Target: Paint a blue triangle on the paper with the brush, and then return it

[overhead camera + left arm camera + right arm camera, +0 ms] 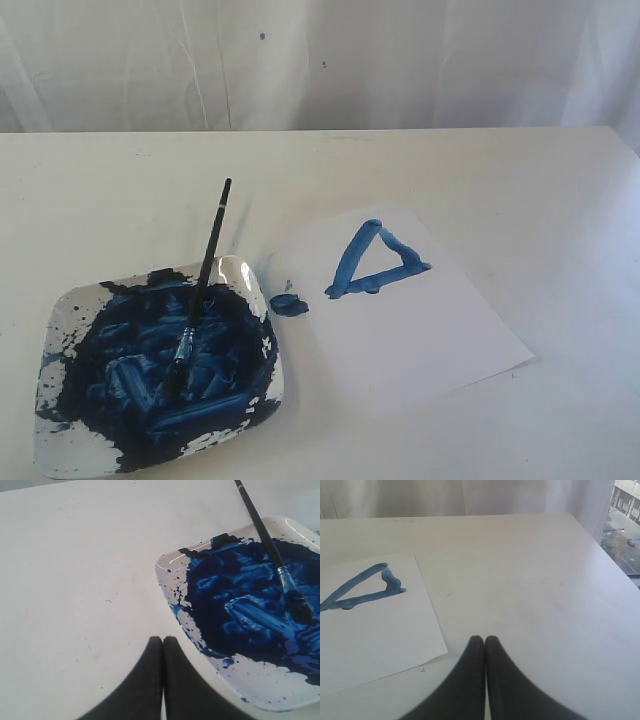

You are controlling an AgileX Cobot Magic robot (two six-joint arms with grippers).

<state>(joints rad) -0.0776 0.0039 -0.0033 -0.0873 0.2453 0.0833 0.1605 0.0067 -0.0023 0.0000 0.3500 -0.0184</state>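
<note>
The brush [205, 270] lies across the square white plate [240, 272], bristles in the blue paint and black handle sticking out over the far rim; it shows too in the left wrist view as the brush [265, 535] on the plate [172, 560]. A blue triangle [375, 262] is painted on the paper [420, 330]; the right wrist view also has the triangle [362, 589] on the paper [380, 640]. My left gripper [163, 639] is shut and empty beside the plate. Off the paper's corner, my right gripper [484, 639] is shut and empty. Neither gripper appears in the exterior view.
A small round blue paint blob [289, 304] sits on the table between plate and paper. White curtains [320, 60] hang behind the table's far edge. The table's right edge [605, 555] runs well away from the right gripper's side.
</note>
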